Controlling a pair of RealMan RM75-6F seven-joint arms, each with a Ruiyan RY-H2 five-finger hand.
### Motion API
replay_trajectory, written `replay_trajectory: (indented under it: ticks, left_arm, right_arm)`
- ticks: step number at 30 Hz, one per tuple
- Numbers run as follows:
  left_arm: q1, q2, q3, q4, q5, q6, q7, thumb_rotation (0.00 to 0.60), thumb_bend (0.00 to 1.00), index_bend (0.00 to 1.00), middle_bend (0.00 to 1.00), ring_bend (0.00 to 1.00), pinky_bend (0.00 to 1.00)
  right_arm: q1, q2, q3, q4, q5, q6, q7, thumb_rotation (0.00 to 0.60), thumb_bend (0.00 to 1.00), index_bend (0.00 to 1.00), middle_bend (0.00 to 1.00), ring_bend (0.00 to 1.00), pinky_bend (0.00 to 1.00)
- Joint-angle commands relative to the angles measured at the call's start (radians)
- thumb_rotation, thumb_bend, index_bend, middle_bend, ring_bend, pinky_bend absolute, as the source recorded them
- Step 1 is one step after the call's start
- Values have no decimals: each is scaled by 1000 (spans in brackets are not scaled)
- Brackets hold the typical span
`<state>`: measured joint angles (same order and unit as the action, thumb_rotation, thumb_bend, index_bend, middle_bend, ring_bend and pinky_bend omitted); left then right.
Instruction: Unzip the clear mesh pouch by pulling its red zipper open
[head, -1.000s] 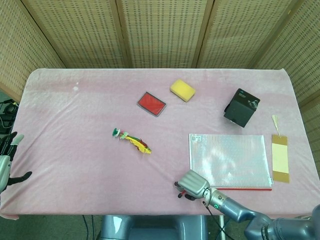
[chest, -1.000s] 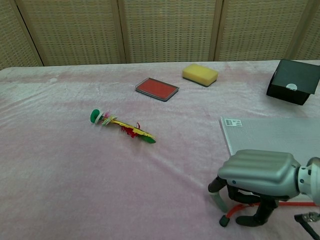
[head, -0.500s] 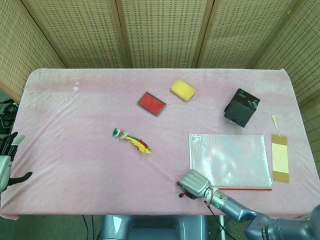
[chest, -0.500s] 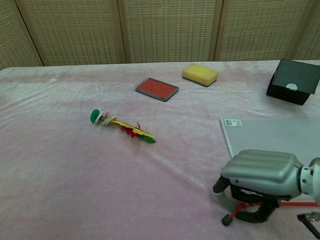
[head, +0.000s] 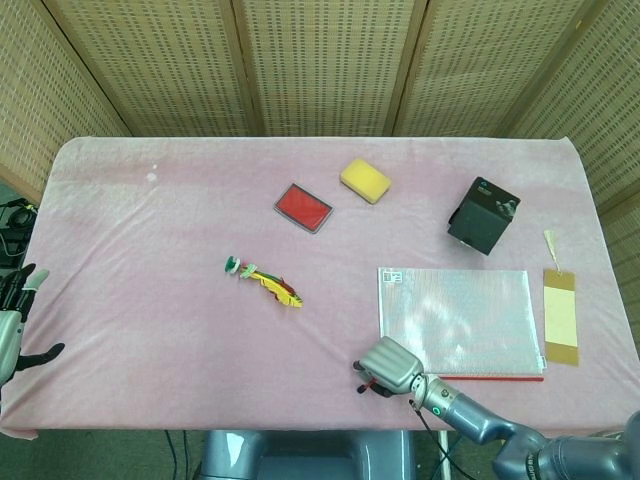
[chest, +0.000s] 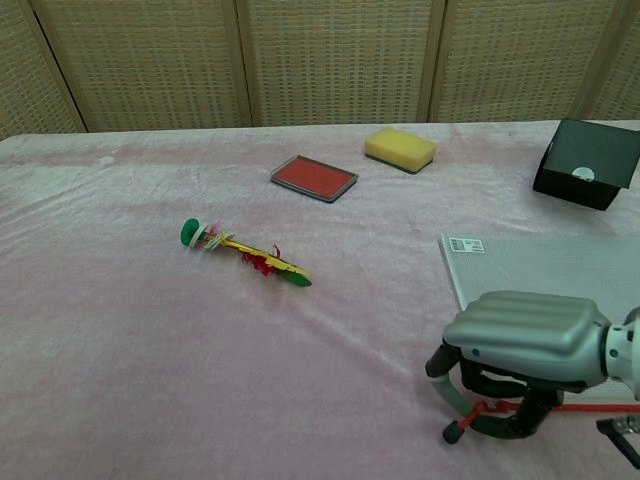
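Fingers (chest: 470, 392) of right hand (chest: 525, 335) pinch red zipper (chest: 585, 407); pouch label (chest: 465, 244) unreadable.

Pink-clothed table (head: 150, 300) carries pouch (head: 455, 315), black box (head: 482, 214), sponge (head: 365, 180), red tin (head: 302, 207) — feathered toy (head: 265, 281), bookmark (head: 560, 316).

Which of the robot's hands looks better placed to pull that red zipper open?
The right hand, I'd say. Its fingers curl down around the end of the red zipper at the near edge of the mesh pouch. The left hand sits at the table's far left edge, nowhere near it.

silver-grey robot hand (chest: 528, 338), black fingers
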<state>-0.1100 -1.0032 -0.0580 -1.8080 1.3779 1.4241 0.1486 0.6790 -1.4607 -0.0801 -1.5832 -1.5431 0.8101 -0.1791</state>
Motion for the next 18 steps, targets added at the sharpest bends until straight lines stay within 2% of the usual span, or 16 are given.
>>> replay_trajectory:
  ticks: [1, 8, 18]
  left_arm:
    - [0, 0, 1, -1, 1, 1, 0, 600, 0, 0, 0, 0, 0]
    - [0, 2, 2, -1, 1, -3, -4, 600, 0, 0, 0, 0, 0]
    - [-3, 9, 0, 1, -5, -12, -25, 600, 0, 0, 0, 0, 0]
  right_arm:
    - [3, 19, 3, -16, -6, 7, 18, 600, 844, 748, 961, 932, 1000]
    - [19, 71, 27, -69, -12, 18, 93, 600, 890, 755, 961, 932, 1000]
    - [76, 197, 129, -206, 52, 0, 214, 600, 894, 763, 962, 932, 1000]
